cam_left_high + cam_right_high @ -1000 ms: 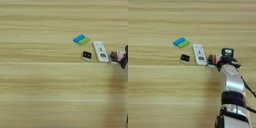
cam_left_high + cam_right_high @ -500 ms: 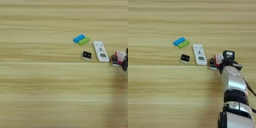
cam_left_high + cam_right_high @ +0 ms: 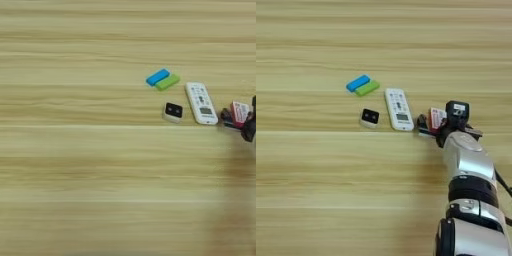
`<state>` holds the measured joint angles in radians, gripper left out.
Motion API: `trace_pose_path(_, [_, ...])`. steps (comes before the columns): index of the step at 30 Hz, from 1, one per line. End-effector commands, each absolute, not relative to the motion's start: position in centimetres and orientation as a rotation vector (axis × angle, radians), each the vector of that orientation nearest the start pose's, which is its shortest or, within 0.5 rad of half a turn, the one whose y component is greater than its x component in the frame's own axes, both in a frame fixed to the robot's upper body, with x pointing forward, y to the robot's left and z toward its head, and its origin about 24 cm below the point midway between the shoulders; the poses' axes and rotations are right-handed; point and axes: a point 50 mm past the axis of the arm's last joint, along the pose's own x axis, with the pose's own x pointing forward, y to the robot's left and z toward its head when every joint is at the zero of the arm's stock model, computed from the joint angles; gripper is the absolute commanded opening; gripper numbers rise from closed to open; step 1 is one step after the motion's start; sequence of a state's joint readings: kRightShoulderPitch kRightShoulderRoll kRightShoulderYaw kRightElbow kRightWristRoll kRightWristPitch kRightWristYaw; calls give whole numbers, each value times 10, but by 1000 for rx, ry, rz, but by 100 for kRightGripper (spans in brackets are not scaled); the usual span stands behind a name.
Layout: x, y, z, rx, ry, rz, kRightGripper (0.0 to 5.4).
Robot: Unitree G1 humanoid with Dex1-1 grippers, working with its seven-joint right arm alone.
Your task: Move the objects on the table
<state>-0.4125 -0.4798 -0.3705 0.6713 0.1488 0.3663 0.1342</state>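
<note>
The white remote (image 3: pixel 399 109) lies lengthwise on the wood-grain tabletop (image 3: pixel 316 190), its little screen toward the near end. Just left of the remote's near end sits the small black-faced white square (image 3: pixel 370 118), apart from it. Beyond the remote's far end, up and to the left, a blue block (image 3: pixel 358 83) and a green block (image 3: pixel 367 88) lie side by side, touching. Right of the remote, near but not touching, is the flat red-and-white rectangle (image 3: pixel 435 119), tilted up between the black fingers of the claw (image 3: pixel 431 127), which is open. The silver forearm (image 3: pixel 468 160) reaches in from the bottom edge.
</note>
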Motion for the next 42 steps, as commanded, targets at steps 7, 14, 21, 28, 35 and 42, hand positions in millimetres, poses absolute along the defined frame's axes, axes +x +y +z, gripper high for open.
trace_pose_path(7, [303,-341,57,24,434,-338,535])
trace_pose_path(14, [302,-342,54,34,455,-333,535])
trace_pose_path(21, [302,-341,51,40,470,-324,535])
trace_pose_path(28, [302,-341,50,39,477,-315,535])
trace_pose_path(35, [302,-340,48,41,484,-310,535])
trace_pose_path(42, [303,-340,47,44,489,-306,459])
